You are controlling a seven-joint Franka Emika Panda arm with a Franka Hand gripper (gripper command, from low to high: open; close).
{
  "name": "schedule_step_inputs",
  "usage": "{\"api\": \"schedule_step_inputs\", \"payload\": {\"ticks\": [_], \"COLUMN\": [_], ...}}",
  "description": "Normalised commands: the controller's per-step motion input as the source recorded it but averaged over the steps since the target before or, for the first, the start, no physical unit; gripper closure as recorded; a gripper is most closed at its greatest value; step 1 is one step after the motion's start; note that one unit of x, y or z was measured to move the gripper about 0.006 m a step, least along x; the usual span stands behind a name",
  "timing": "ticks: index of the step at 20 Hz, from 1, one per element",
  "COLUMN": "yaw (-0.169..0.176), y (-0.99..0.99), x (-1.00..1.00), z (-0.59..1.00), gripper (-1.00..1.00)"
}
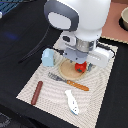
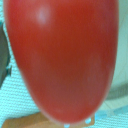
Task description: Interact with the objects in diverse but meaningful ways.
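Note:
The red tomato-like ball (image 1: 80, 66) sits between my gripper's (image 1: 80, 62) fingers, on the right side of the round tan plate (image 1: 66, 73). In the wrist view the red ball (image 2: 65, 55) fills nearly the whole picture, so the fingers are mostly hidden. The gripper looks shut on it. The light blue carton-shaped block (image 1: 48, 57) stands at the exterior view's left of the plate. The dark brown sausage-like stick (image 1: 37, 92) lies near the mat's front left. The white-and-blue fish-like piece (image 1: 71, 101) lies at the mat's front.
A wooden-handled fork (image 1: 56, 77) lies in front of the plate on the striped placemat (image 1: 100, 92). A wooden handle (image 2: 30, 121) shows under the ball in the wrist view. A bowl (image 1: 123, 18) stands at the back right. The table around is black.

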Motion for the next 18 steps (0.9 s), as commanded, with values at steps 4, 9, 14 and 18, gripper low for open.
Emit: {"api": "schedule_step_inputs", "payload": {"ticks": [4,9,14,18], "yaw": [0.000,0.000,0.006,0.105], "y": [0.04,0.06,0.01,0.00], "x": [-0.51,-0.54,-0.77,-0.78], "z": [0.94,0.90,0.60,0.12], "gripper": [-1.00,-1.00,-1.00,-1.00]}}
